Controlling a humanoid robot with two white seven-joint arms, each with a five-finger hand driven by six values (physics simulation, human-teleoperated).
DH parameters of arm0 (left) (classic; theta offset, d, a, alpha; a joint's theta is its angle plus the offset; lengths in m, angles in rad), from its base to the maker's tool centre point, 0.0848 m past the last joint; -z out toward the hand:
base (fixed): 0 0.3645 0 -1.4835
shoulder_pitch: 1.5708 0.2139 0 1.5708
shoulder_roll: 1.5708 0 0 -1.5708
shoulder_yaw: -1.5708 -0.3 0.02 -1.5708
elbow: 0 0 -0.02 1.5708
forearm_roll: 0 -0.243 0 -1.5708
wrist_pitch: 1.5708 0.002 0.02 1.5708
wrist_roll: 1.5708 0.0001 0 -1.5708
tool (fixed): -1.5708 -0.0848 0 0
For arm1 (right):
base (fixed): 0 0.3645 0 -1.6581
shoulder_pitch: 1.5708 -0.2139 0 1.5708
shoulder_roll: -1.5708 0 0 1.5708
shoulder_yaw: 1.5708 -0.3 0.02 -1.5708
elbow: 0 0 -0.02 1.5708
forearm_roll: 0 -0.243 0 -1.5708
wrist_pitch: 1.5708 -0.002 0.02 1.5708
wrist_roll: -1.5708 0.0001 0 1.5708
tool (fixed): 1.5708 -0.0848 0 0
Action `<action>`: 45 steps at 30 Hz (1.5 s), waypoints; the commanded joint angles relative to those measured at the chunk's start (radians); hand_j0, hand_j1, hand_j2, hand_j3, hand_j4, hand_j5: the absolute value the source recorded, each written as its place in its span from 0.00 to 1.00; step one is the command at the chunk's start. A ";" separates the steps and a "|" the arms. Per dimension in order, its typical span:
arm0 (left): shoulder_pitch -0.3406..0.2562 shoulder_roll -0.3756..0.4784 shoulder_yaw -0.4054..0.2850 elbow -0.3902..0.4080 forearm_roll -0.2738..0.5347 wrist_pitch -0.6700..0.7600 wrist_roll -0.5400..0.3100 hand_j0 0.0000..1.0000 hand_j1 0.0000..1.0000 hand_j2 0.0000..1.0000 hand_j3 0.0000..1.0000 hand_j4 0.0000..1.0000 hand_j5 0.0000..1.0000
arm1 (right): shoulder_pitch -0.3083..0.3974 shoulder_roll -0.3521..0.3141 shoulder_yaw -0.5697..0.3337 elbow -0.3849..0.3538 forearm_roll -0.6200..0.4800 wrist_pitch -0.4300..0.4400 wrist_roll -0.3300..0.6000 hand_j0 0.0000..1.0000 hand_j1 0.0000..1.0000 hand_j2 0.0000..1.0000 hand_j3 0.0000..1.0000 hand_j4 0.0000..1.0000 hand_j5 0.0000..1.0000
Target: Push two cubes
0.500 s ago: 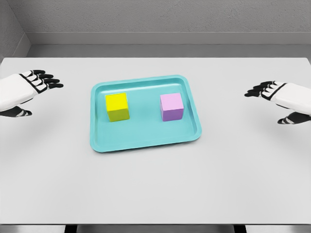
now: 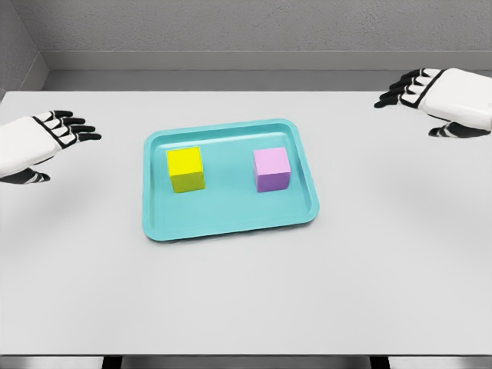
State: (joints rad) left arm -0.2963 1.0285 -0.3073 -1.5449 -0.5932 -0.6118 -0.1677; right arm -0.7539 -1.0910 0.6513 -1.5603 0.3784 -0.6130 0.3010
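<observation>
Yellow cube (image 2: 185, 169), purple cube (image 2: 272, 169) apart on teal tray (image 2: 231, 223)

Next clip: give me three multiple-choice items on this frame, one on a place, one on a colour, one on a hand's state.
1. Where do both cubes sit?
A. on the bare table
B. in the tray
C. in the left hand

2. What colour is the cube nearer the right hand?
A. purple
B. yellow
C. red

3. How is the left hand?
A. shut on the yellow cube
B. pressing the tray rim
C. open, holding nothing

Key:
1 B: the yellow cube and the purple cube stand apart inside the tray.
2 A: the purple one lies toward the right hand.
3 C: the left hand has spread fingers, clear of the tray.
</observation>
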 commanded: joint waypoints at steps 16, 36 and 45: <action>-0.053 -0.028 -0.096 0.009 -0.097 0.001 -0.035 0.69 0.69 0.69 0.69 0.69 0.69 | -0.101 0.200 0.271 0.111 0.108 0.002 0.070 0.55 0.55 0.55 0.55 0.55 0.55; -0.274 -0.094 -0.323 0.109 -0.131 0.001 -0.095 0.70 0.70 0.70 0.70 0.70 0.70 | -0.082 0.372 0.235 0.243 0.112 0.002 0.070 0.53 0.53 0.53 0.53 0.53 0.53; -0.328 -0.151 -0.378 0.108 -0.135 0.001 -0.125 0.71 0.71 0.71 0.71 0.71 0.71 | -0.068 0.410 0.237 0.293 0.128 0.002 0.072 0.53 0.53 0.53 0.53 0.53 0.53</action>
State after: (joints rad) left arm -0.6274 0.8862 -0.6770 -1.4383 -0.7333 -0.6121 -0.2862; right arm -0.8222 -0.6880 0.8894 -1.2788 0.5099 -0.6127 0.3730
